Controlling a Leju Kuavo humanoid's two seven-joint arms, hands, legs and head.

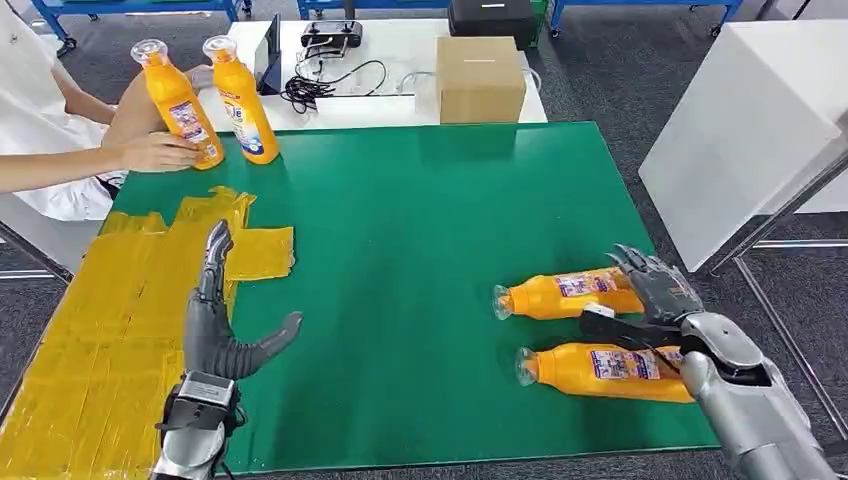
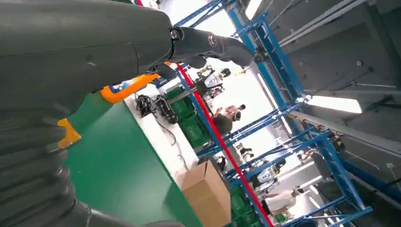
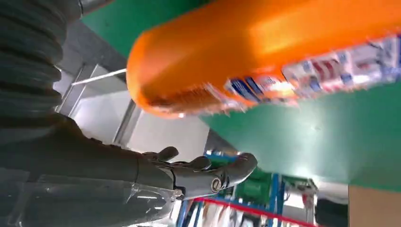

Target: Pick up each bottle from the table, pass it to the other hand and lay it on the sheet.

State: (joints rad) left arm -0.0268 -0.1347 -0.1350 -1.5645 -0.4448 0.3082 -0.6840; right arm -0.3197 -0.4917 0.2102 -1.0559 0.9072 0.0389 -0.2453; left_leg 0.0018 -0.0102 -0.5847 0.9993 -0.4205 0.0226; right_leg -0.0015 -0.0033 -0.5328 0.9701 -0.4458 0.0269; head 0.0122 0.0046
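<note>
- I find two orange bottles lying on their sides on the green table [image 1: 420,220], both on my right side; the far bottle [image 1: 565,295] and the near bottle [image 1: 600,370] lie roughly parallel, long axes running across the table, caps pointing toward the table's middle and the left arm.
- The right hand [image 1: 650,295] sits at the base end of the far bottle. Its fingers [image 1: 640,265] reach over that bottle's base and the thumb lies in the gap between the two bottles. I judge the fingers spread and not yet closed; whether they touch the bottle I cannot tell.
- The right wrist view shows an orange bottle body close beside the open right hand, with a gap between them, which supports that reading.
- The left hand [image 1: 225,335] hangs over the edge of the yellow sheet [image 1: 110,330], fingers spread wide, holding nothing, well apart from both lying bottles.
- The deciding relation: the right hand is much the nearer, and the far bottle's axis lies crosswise to the closing fingers, so I judge a wrap around the body near its base is the fitting grasp.
- At the far left corner a person's hand [image 1: 155,152] rests on one of two upright bottles [image 1: 212,97].
</note>
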